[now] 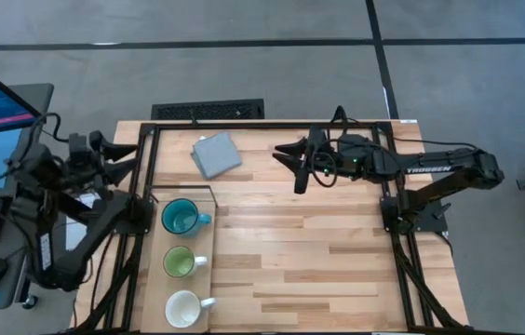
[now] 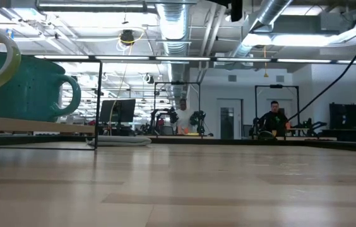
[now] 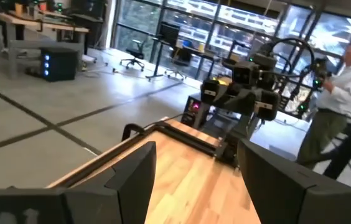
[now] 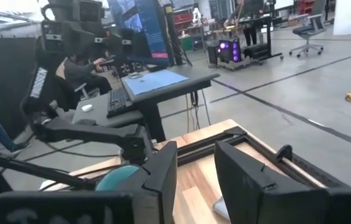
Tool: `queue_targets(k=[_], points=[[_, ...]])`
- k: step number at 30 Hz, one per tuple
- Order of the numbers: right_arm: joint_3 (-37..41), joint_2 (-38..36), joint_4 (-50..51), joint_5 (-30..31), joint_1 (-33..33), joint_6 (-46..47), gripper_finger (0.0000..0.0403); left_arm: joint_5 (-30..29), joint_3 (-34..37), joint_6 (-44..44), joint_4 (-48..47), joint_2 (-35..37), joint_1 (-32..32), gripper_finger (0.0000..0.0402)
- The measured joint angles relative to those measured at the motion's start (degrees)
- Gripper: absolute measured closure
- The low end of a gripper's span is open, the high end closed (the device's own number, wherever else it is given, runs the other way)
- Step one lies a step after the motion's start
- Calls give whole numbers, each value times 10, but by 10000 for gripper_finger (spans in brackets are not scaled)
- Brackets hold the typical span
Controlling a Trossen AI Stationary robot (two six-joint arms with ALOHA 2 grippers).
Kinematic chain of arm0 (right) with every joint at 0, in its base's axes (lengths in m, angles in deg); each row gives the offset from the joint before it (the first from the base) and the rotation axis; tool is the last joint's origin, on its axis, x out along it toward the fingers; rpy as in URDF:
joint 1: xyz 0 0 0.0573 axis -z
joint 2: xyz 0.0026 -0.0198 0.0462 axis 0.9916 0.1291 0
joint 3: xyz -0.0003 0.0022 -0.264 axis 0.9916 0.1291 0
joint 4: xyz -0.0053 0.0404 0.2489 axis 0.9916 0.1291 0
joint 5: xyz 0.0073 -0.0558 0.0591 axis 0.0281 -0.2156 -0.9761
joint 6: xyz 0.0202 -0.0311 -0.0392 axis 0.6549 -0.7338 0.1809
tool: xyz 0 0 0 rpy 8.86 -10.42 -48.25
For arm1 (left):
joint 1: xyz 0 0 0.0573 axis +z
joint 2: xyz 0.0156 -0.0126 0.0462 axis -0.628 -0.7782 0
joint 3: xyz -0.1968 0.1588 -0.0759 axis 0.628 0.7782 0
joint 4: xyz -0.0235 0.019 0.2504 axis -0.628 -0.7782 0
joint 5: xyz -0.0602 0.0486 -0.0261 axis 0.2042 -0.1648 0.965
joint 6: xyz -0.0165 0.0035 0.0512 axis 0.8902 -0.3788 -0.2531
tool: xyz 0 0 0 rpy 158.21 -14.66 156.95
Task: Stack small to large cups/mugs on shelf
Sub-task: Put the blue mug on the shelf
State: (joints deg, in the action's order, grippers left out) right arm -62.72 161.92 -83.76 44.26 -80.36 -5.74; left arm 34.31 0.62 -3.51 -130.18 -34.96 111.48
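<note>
The three mugs are seen standing in a row on the shelf (image 1: 208, 194), along the left edge of the table (image 1: 337, 261): the white mug (image 1: 183, 308) nearest the front edge, the green mug (image 1: 180, 261) in the middle, the teal mug (image 1: 181, 218) farthest back. All are upright and apart from one another, none yet nested, with their handles turned toward the table's middle. The row's long axis runs front to back.

The left hand (image 1: 123, 158) is found just behind and to the left of the teal mug, raised off the table's back-left corner; its fingers are spread fairly wide and nothing is held.

The right hand (image 1: 292, 160) is well apart from the mugs, hanging over the far middle of the table. A narrow gap is kept between its fingers, and nothing is gripped. A grey-blue pad (image 1: 217, 154) lies between it and the shelf.

The left arm is judged much the nearer for any pick. The smallest mug is judged the one to be lifted first.
</note>
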Motion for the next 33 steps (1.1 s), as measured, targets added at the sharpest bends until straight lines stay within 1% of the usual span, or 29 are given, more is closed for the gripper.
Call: queue_targets(k=[3, 5, 9, 13, 15, 18, 20, 22, 24, 26, 29, 33], points=[[0, 0, 0, 0, -6, 10, 271, -16, 0, -17, 9, -12, -36, 184], [0, 0, 0, 0, -8, 18, 271, -42, 0, -17, 30, -24, -55, 185], [0, 0, 0, 0, -8, 30, 271, -108, 0, -32, 75, -52, -102, 185], [0, 0, 1, 4, -8, 31, 271, -197, 12, -67, 71, -105, -153, 185], [0, 0, 5, 23, -8, 18, 271, -205, 22, -86, 74, -131, -180, 185], [0, 0, 5, 53, -8, 1, 271, -198, 27, -108, 73, -172, -226, 185], [0, 0, 5, 54, -6, -6, 271, -222, 27, -120, 74, -189, -258, 185], [0, 0, 5, 54, -4, -10, 271, -257, 28, -128, 73, -191, -291, 185], [0, 0, 5, 54, -4, -11, 271, -274, 28, -129, 82, -188, -329, 185], [0, 0, 11, 59, -2, -15, 271, -293, 41, -110, 104, -182, -370, 185], [0, 0, 32, 65, 2, -16, 271, -389, 89, -82, 130, -154, -437, 185], [0, 0, 56, 64, 9, -16, 271, -485, 156, -38, 194, -116, -528, 185]])
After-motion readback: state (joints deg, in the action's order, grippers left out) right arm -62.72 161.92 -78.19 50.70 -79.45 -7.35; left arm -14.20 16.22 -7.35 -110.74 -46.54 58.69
